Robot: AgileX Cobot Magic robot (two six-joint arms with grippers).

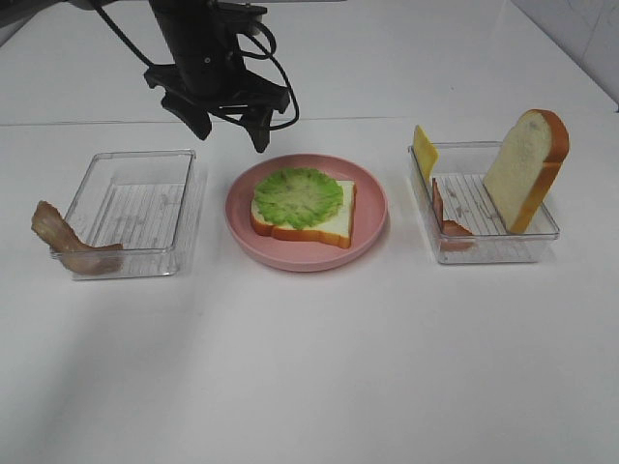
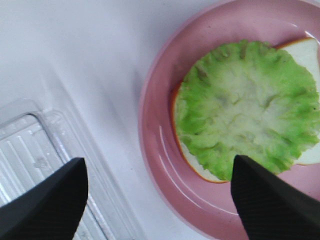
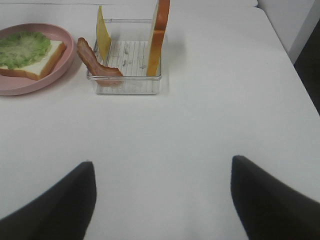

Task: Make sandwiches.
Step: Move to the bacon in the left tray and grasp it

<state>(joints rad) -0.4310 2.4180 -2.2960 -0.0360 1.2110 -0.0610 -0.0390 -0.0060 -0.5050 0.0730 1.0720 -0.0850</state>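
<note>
A white bread slice (image 1: 336, 223) topped with green lettuce (image 1: 298, 196) lies on the round pink plate (image 1: 373, 211). My left gripper (image 1: 229, 131) hangs open above the plate's far left rim, holding nothing; the left wrist view shows its fingertips (image 2: 46, 204) astride the lettuce (image 2: 245, 110) and plate edge (image 2: 159, 127). A second bread slice (image 1: 527, 169), a yellow cheese square (image 1: 424, 151) and a bacon strip (image 1: 447, 218) lean in the right tray (image 1: 498, 249). Another bacon strip (image 1: 66, 242) drapes over the left tray (image 1: 135, 208). My right gripper (image 3: 162, 200) is open over bare table, outside the exterior view.
The table is white, with its back edge behind the left arm. In the right wrist view the right tray (image 3: 127, 84) stands well ahead of the gripper, the plate (image 3: 30, 87) beside it, and the table's right edge (image 3: 280, 45) drops off.
</note>
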